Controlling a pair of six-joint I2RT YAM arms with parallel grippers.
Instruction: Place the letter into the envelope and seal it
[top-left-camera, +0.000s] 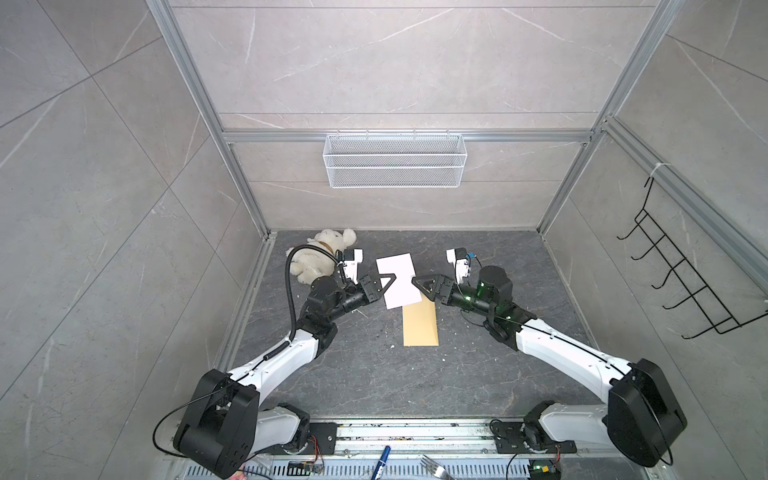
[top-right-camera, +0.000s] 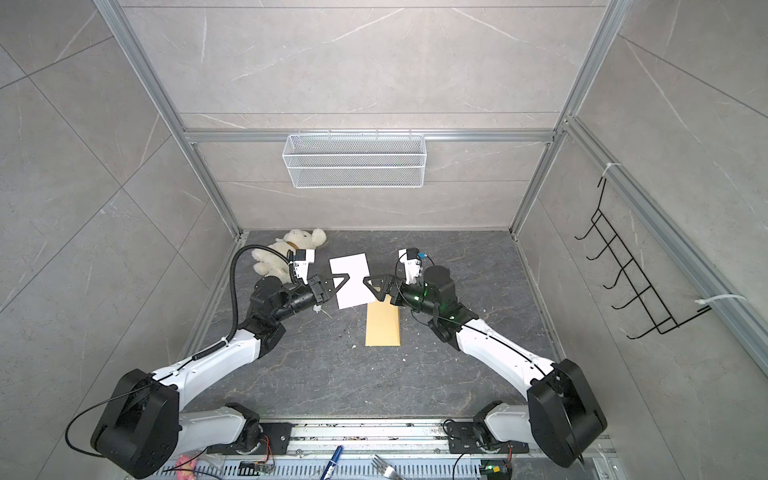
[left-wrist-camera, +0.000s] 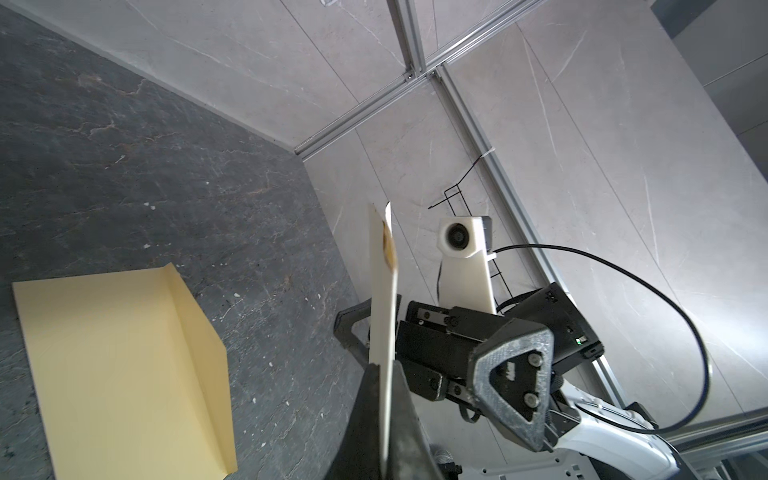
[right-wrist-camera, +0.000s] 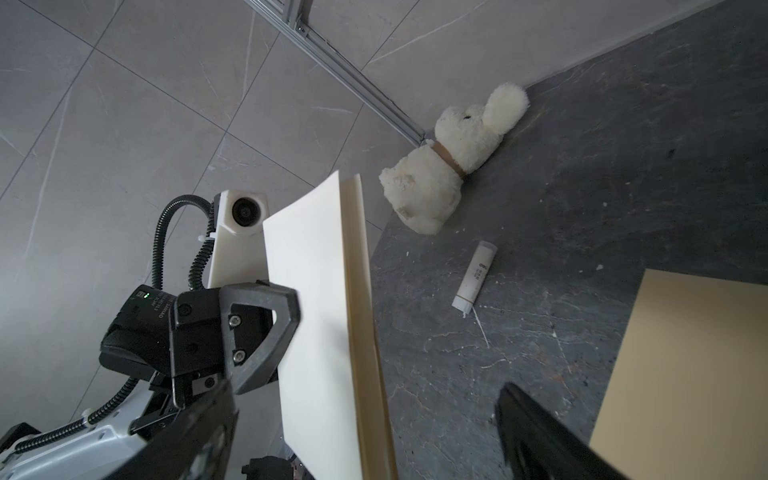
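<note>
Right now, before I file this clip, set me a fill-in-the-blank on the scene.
1. The left pincer is shut on the ___.
2. The right pincer is ___, not shut.
3. The envelope lies flat on the ___.
4. The bear lies in the far ___ corner.
Missing: letter; open; table; left.
</note>
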